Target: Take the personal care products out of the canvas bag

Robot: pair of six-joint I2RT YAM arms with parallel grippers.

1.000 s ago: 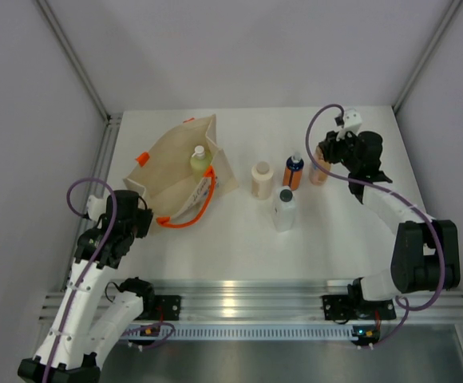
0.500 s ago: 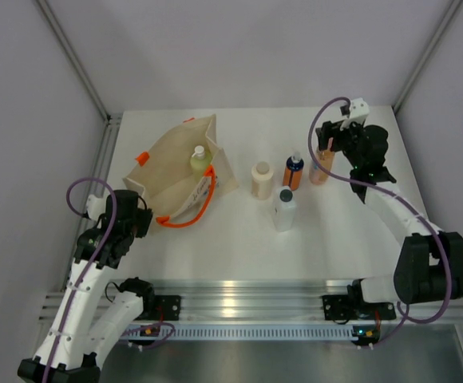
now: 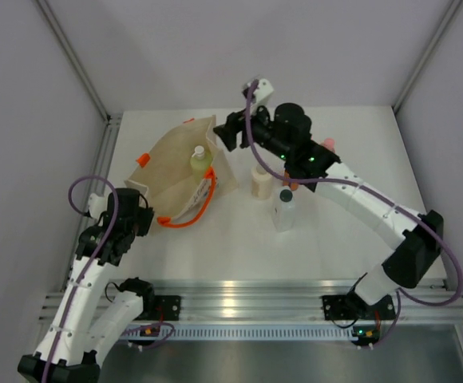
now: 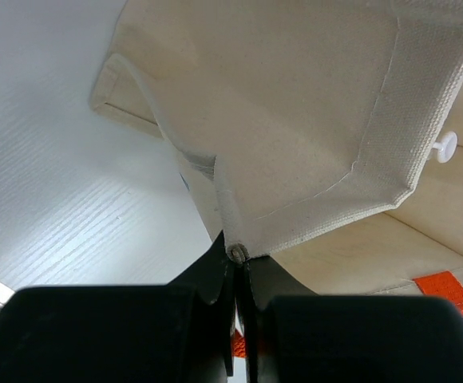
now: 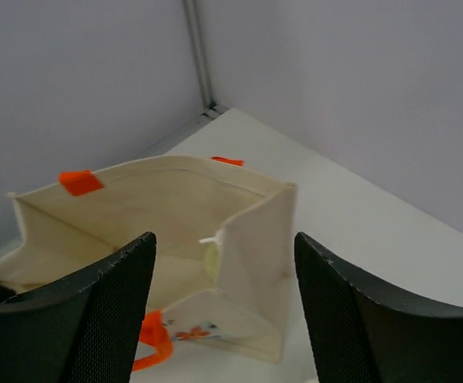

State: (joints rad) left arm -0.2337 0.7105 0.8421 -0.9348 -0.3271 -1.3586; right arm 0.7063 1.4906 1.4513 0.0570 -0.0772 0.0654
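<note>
The beige canvas bag [image 3: 172, 163] stands open at the table's left, with orange handles. A yellow-green bottle [image 3: 200, 158] with a white cap stands inside it, against the right wall; the right wrist view shows this bottle [image 5: 214, 260] too. My left gripper [image 3: 144, 210] is shut on the bag's near hem [image 4: 238, 253]. My right gripper [image 3: 223, 137] hovers open above the bag's right side, nothing between its fingers [image 5: 120, 303]. A cream bottle [image 3: 260, 182] and a clear dark-capped bottle [image 3: 284, 209] stand right of the bag. My right arm hides most of the orange bottle [image 3: 293, 184] and the peach bottle [image 3: 328, 144].
An orange loop handle [image 3: 191, 214] hangs from the front rim of the bag. Grey walls close in the table on the left, back and right. A metal rail runs along the near edge [image 3: 247, 295].
My right gripper opened off the peach bottle at the right and swung left to above the bag's right side. The left gripper has kept its hold on the bag.
</note>
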